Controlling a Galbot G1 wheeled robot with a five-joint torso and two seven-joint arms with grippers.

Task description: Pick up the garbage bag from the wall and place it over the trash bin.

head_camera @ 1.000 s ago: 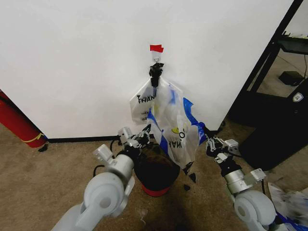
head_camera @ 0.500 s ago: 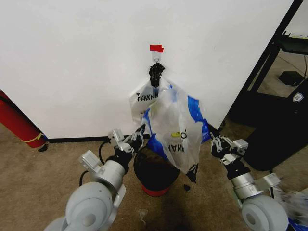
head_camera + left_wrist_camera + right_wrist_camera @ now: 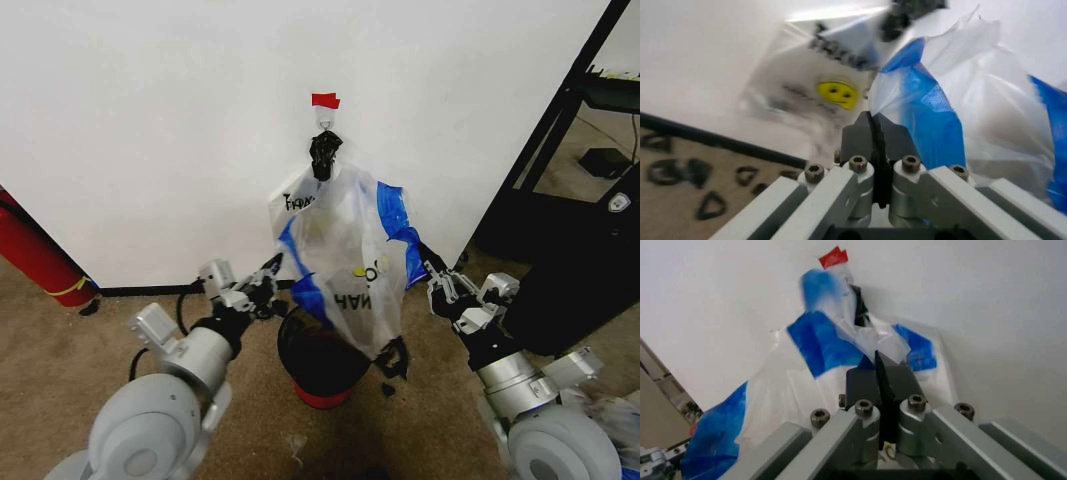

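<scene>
Brown mottled carpet [image 3: 60, 370] covers floor up to black baseboard. Red cylinder with yellow band [image 3: 35, 255] leans at left edge of floor, base against baseboard. Other printed bags [image 3: 300, 205] hang below black knot [image 3: 324, 155], lettering partly visible. Black shelving frame [image 3: 560, 120] stands at right edge, dark box [image 3: 604, 160] on floor behind it. Small black scraps [image 3: 390, 385] lie on carpet near centre

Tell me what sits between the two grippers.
In the head view, the garbage bag stretches between the left gripper and the right gripper, each shut on an edge, hanging over the trash bin.
</scene>
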